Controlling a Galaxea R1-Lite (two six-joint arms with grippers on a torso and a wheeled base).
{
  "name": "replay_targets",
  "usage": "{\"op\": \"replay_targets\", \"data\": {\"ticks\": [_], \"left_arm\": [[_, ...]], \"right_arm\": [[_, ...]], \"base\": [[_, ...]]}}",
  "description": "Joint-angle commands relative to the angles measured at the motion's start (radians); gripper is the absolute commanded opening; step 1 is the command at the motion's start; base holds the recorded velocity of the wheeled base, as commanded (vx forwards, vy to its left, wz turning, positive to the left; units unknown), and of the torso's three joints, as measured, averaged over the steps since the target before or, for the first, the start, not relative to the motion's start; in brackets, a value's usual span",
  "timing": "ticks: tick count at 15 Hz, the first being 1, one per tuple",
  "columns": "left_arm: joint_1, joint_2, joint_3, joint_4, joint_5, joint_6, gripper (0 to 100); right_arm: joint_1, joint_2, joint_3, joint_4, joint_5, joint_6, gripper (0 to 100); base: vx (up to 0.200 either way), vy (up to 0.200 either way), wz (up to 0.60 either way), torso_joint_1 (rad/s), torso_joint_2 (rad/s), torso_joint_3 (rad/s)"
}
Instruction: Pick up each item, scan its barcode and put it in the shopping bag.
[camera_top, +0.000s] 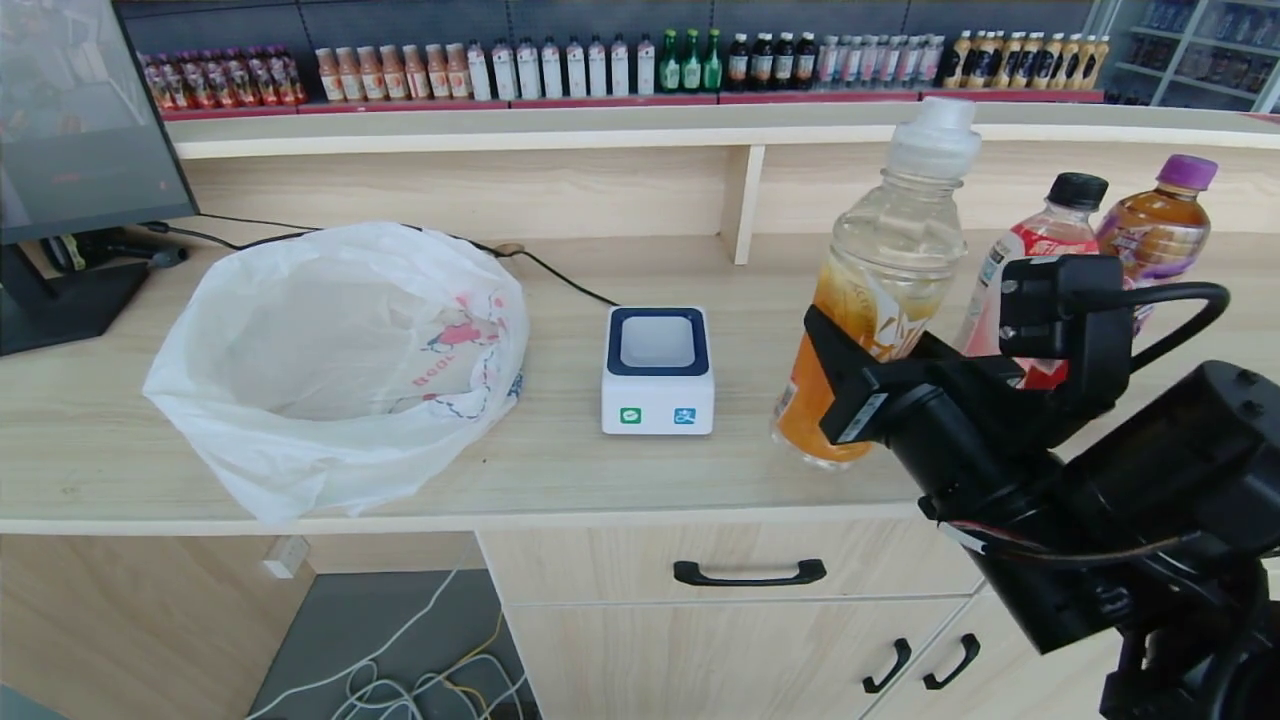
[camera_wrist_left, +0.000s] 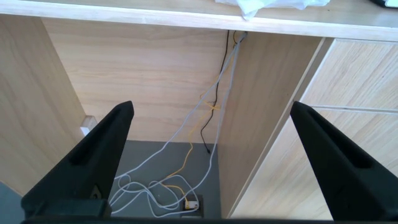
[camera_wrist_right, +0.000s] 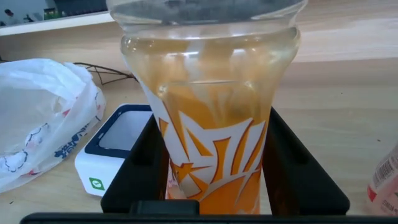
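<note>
right claw (camera_wrist_right: 214, 168) grips the orange bottle (camera_top: 890, 260) at frame right, near the bench's (camera_top: 560, 470) front edge; a bare strip separates scanner (camera_top: 657, 370) and bag (camera_top: 340, 360). left claw (camera_wrist_left: 211, 143) gapes wide, empty.

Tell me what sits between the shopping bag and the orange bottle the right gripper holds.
The white barcode scanner stands on the counter between shopping bag and orange bottle, apart from both, as the head view shows.

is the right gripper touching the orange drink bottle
Touching. Right wrist view shows fingers of the right gripper pressed against both sides of the orange drink bottle.
</note>
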Motion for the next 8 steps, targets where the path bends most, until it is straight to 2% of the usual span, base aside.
{"op": "replay_targets", "data": {"ticks": [1,8], "left_arm": [[0.000,0.000,0.000,0.000,0.000,0.000,100],[0.000,0.000,0.000,0.000,0.000,0.000,100]], "right_arm": [[0.018,-0.053,0.040,0.000,0.001,0.000,0],[0.020,-0.210,0.212,0.000,0.062,0.000,0]], "base": [[0.000,0.000,0.00,0.000,0.00,0.000],[0.000,0.000,0.00,0.000,0.00,0.000]]}}
